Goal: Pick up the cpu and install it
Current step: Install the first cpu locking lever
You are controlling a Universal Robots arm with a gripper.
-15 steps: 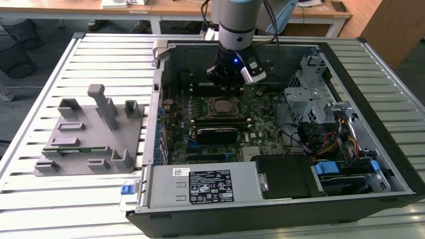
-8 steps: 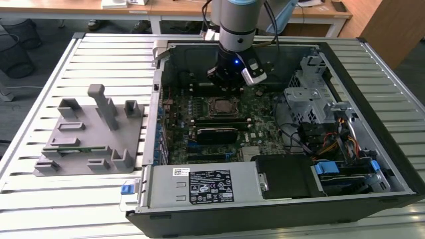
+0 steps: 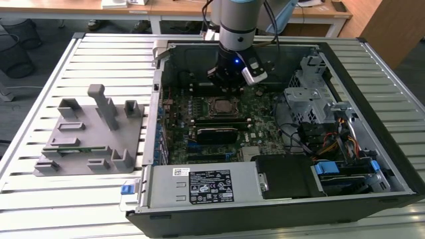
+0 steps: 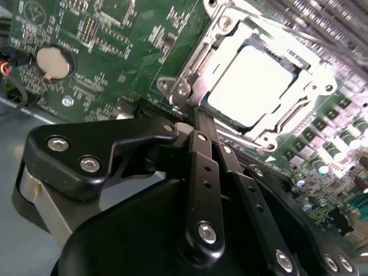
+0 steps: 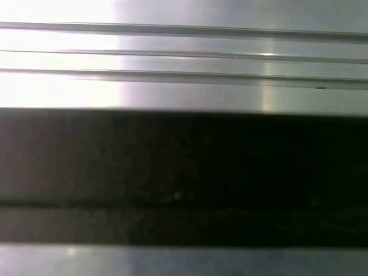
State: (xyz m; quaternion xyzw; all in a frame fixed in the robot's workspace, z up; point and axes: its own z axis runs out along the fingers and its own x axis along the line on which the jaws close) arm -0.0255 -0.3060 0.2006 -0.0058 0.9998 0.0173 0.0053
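My gripper (image 3: 229,88) above the motherboard (image 3: 219,124) socket.
Fingers (image 4: 201,123) pressed together, holding nothing. The cpu (image 4: 250,86) sits inside the socket frame (image 4: 190,75), silvery top up, just beyond my fingertips.

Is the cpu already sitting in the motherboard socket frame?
Yes: in the second wrist view the silvery cpu lies flat inside the socket frame, just beyond the gripper.

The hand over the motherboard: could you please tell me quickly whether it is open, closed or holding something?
Hand: closed, holding nothing; the cpu sits in the socket beyond its tips.
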